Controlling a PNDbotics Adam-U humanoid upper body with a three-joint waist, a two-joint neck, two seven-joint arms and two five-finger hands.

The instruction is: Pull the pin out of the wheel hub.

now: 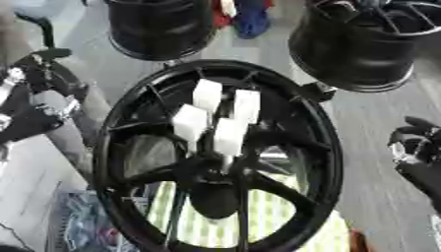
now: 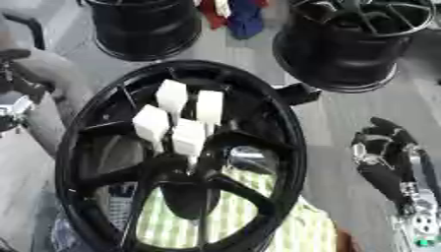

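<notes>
A large black wheel hub point(image 1: 120, 123) stands in the middle, its spoked face turned toward me. Several white block-shaped pins point(image 1: 207, 94) stick out of its centre, close together. My left hand point(image 1: 36, 101) is at the left edge, beside the rim and apart from the pins; its shape is blurred. Well right of the wheel, at the right edge, is my right hand point(image 2: 382, 147). Its fingers are relaxed, pointing up, and hold nothing.
Two more black rims stand behind, one at the back left point(image 1: 159, 29) and one at the back right point(image 1: 370, 49). Red and blue cloth point(image 1: 248, 15) lies between them. A green checked cloth point(image 1: 280, 216) lies under the wheel.
</notes>
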